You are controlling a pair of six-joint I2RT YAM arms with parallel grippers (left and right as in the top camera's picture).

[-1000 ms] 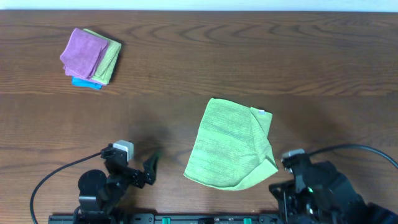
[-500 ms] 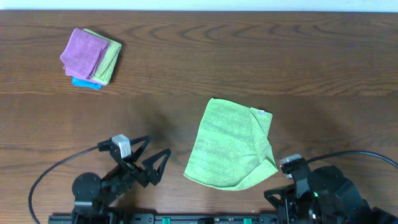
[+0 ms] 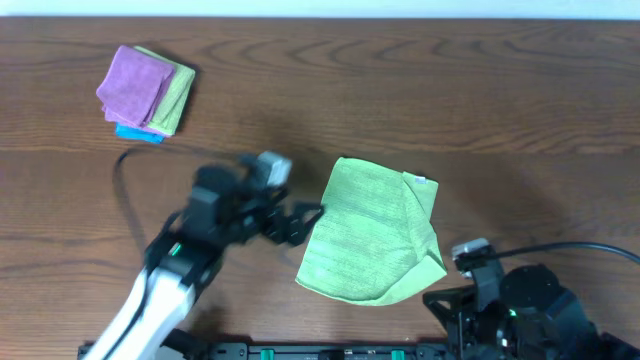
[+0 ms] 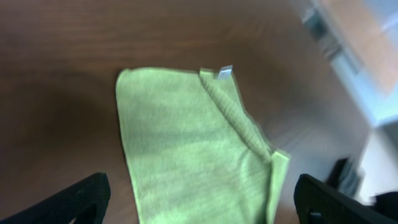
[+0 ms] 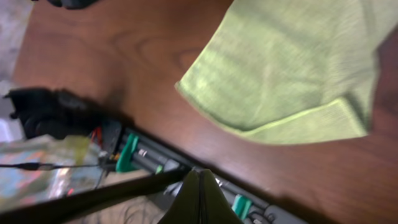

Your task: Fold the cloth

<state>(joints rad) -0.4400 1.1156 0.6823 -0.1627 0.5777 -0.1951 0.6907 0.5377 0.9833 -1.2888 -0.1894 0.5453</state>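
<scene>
The light lime-green cloth [image 3: 368, 232] lies flat on the dark wooden table, right of centre. Its right side is folded over, with a small white tag [image 3: 423, 182] at the far corner. My left gripper [image 3: 303, 220] hovers at the cloth's left edge, blurred. In the left wrist view its fingers [image 4: 81, 199] stand wide apart with the cloth [image 4: 186, 143] below and between them, nothing gripped. My right arm [image 3: 510, 310] sits at the front right, just off the cloth's near corner. The right gripper [image 5: 200, 183] is shut and empty, and the cloth [image 5: 292, 68] lies beyond it.
A stack of small cloths [image 3: 145, 90], purple on top with yellow-green and blue beneath, sits at the far left. A black rail with green clips [image 3: 330, 352] runs along the table's front edge. The left arm's cable [image 3: 122, 185] loops over the table.
My left arm has swung from the front edge up and right to the cloth's left edge, its jaws open throughout. The right arm has barely shifted. The cloth has not moved.
</scene>
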